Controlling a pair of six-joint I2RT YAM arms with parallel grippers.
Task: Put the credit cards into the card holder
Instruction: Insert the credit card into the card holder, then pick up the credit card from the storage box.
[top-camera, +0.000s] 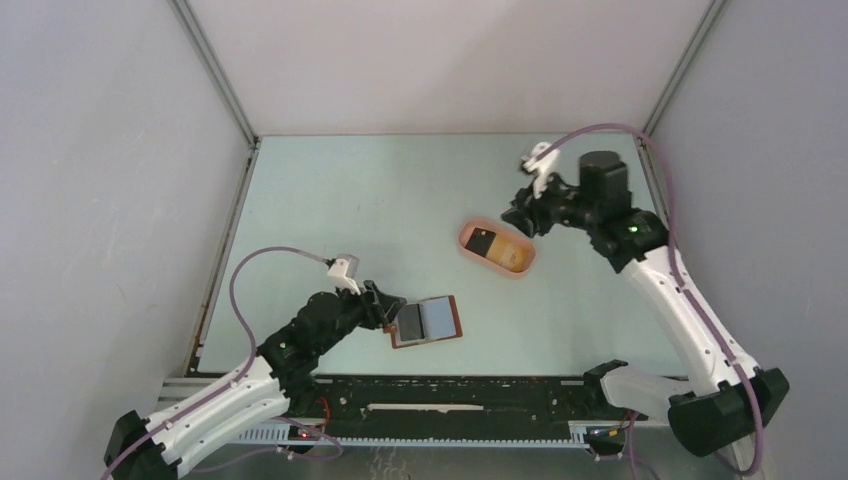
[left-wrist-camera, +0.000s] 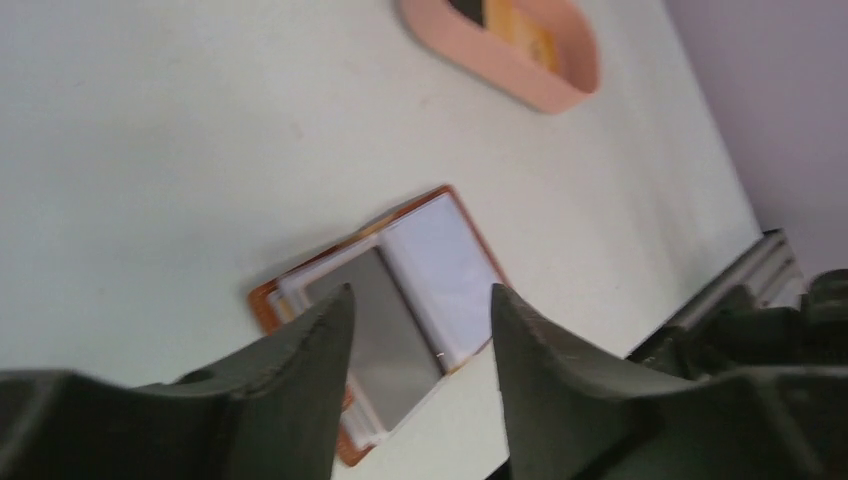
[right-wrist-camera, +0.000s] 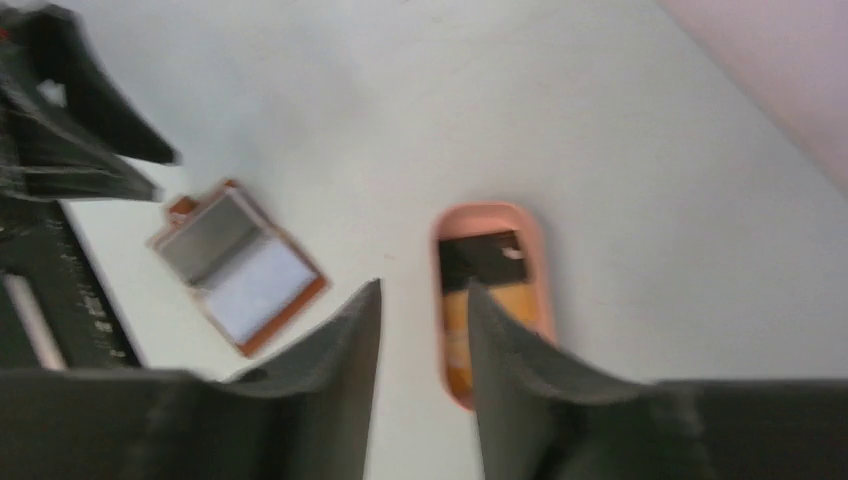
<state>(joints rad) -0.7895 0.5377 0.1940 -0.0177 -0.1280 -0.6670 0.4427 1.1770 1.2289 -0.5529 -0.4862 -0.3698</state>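
The card holder (top-camera: 427, 321) lies open on the table, reddish-brown rim, grey-blue pockets up; it also shows in the left wrist view (left-wrist-camera: 400, 310) and the right wrist view (right-wrist-camera: 238, 266). A black card (top-camera: 483, 240) and a tan-yellow card (top-camera: 507, 254) lie in the pink oval tray (top-camera: 470, 249); they show in the right wrist view as black card (right-wrist-camera: 480, 255) and yellow card (right-wrist-camera: 458, 330). My left gripper (top-camera: 388, 313) is open and empty, at the holder's left edge (left-wrist-camera: 420, 295). My right gripper (top-camera: 522, 220) is open and empty, just right of the tray, above it (right-wrist-camera: 423, 290).
The pink tray (left-wrist-camera: 520, 75) sits mid-table, right of centre. Grey walls close in the left, right and back. A black rail with cables (top-camera: 450, 400) runs along the near edge between the arm bases.
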